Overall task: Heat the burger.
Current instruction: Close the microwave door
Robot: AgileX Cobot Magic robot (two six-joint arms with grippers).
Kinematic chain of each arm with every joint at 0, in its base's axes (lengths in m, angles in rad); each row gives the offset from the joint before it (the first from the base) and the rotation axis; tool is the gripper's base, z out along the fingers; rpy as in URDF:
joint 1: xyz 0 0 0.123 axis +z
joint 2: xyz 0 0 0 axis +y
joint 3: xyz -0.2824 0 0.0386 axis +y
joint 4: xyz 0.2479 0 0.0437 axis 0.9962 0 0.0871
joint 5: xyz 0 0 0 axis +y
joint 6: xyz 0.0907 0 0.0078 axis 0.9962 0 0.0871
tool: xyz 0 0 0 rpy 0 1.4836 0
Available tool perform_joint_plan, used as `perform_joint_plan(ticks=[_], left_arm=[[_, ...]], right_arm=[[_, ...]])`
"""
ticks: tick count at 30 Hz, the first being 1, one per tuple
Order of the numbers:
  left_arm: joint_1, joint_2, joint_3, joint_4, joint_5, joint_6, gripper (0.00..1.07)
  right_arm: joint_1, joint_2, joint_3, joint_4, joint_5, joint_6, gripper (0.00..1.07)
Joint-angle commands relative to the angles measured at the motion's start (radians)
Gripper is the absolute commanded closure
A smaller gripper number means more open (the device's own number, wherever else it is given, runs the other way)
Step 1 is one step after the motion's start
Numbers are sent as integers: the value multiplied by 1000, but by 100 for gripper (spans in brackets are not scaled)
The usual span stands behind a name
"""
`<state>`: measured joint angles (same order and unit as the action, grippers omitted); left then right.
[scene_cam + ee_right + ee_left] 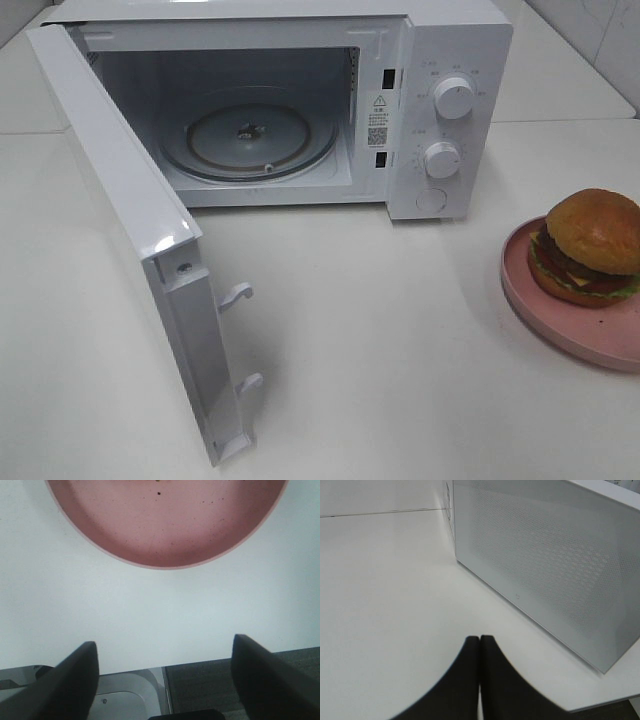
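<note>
The burger [588,246], with a golden-brown bun, dark patty, tomato, cheese and lettuce, sits on a pink plate [560,315] at the right of the white table. The white microwave [450,60] stands at the back with its door [130,220] swung wide open and a glass turntable [250,140] inside. Neither gripper shows in the exterior high view. In the left wrist view my left gripper [480,645] is shut and empty, beside the door's outer face [545,565]. In the right wrist view my right gripper [165,655] is open and empty, near the rim of the plate [165,525]; the burger is out of that view.
The open door juts forward over the left part of the table, with two latch hooks [238,295] on its edge. Two knobs [455,98] and a button are on the microwave's right panel. The table's front edge [200,667] lies under my right gripper.
</note>
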<state>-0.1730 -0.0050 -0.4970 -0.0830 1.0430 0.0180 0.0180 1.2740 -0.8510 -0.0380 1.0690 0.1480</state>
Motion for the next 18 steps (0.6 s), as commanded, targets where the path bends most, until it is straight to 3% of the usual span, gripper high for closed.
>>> perform_joint_plan(ticks=[1,4,18], left_arm=[[-1,-7,2,1,-8,0,107],[-1,-7,2,1,-8,0,107],[-1,-7,2,1,-8,0,107]], right_arm=[[-4,-76,26,4,25,-29,35],[-4,-245,83,12,13,-50,36],[-4,-740,312,61,-55,-118,36]])
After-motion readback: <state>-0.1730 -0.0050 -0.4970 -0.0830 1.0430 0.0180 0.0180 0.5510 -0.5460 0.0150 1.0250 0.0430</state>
